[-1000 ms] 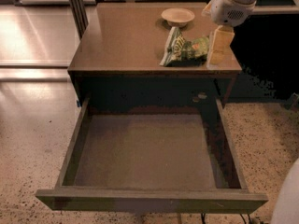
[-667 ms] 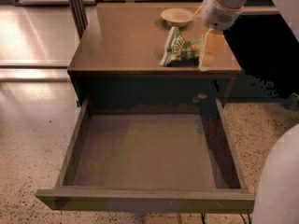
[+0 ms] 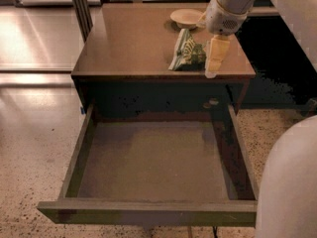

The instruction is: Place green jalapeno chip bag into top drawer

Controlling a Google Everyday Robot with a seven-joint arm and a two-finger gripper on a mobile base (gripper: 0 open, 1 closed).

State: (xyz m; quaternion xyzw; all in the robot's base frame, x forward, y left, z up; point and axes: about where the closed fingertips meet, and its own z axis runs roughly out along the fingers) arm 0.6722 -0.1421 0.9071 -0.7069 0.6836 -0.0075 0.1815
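Observation:
The green jalapeno chip bag (image 3: pixel 186 53) lies crumpled on the brown cabinet top (image 3: pixel 129 43), near its front right edge. My gripper (image 3: pixel 215 58) hangs down from the arm at the upper right. It hovers above the bag's right part, a little way over the cabinet top. The top drawer (image 3: pixel 148 213) is pulled fully out below. Its flat bottom is bare.
A round beige bowl (image 3: pixel 185 18) stands on the cabinet top just behind the bag. A dark metal post (image 3: pixel 79 6) rises at the cabinet's back left. Part of the robot's pale body (image 3: pixel 290 182) fills the lower right corner. The floor is speckled.
My gripper has moved left and down, from the bag's right end to above its right part. The bag and the drawer have not moved.

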